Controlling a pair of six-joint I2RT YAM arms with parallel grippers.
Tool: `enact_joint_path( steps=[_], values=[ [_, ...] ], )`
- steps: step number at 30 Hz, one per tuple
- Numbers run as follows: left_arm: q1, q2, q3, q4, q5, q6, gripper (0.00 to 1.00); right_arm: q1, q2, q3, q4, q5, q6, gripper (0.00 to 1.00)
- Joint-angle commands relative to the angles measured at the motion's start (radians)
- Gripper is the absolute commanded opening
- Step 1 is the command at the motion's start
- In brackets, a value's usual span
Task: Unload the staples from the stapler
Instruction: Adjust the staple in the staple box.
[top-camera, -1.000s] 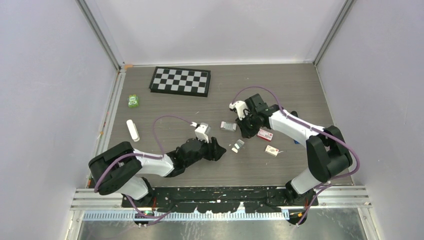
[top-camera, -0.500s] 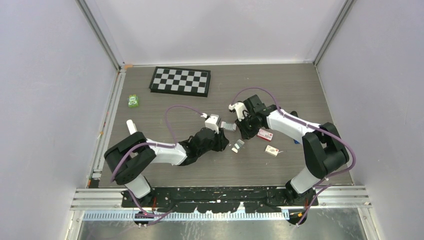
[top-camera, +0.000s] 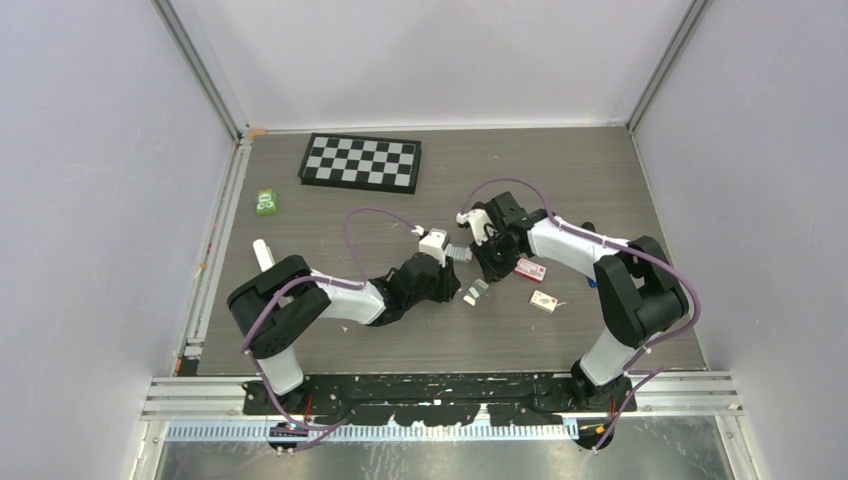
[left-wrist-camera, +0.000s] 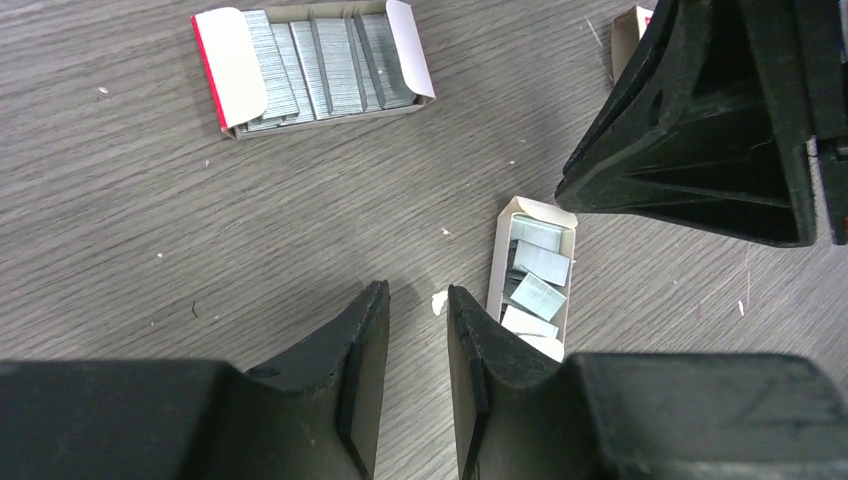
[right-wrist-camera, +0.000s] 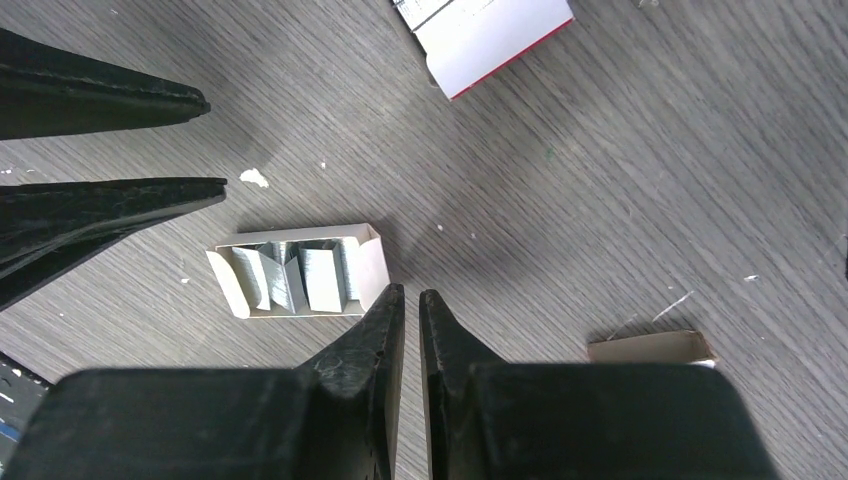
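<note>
In the middle of the table, the staple box (left-wrist-camera: 533, 290) lies open, with the left gripper (left-wrist-camera: 418, 292) at its 9 o'clock, slightly open and empty, and the right gripper (right-wrist-camera: 411, 294) at 1 o'clock, closed on nothing; I cannot identify the stapler, so I judge the next move must first find it.

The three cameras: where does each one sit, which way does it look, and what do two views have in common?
Top external: fixed above and behind the bases, looking down on the table; the left arm and right arm show whole.
Left wrist: looks down past the left gripper at the small staple box.
Right wrist: looks down past the right gripper at that box.
Shared: both wrist views show this box.
</note>
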Motion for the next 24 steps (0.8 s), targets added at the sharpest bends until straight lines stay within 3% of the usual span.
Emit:
enact_joint_path(
  steps=[1, 24],
  values=[
    [0.007, 0.023, 0.036, 0.055, 0.014, 0.011, 0.29, -0.004, 0.011, 0.043, -0.001, -0.007, 0.015, 0.16],
    [0.010, 0.060, 0.051, 0.099, 0.042, 0.001, 0.31, -0.004, 0.036, 0.052, -0.023, -0.024, 0.012, 0.16]
  ],
)
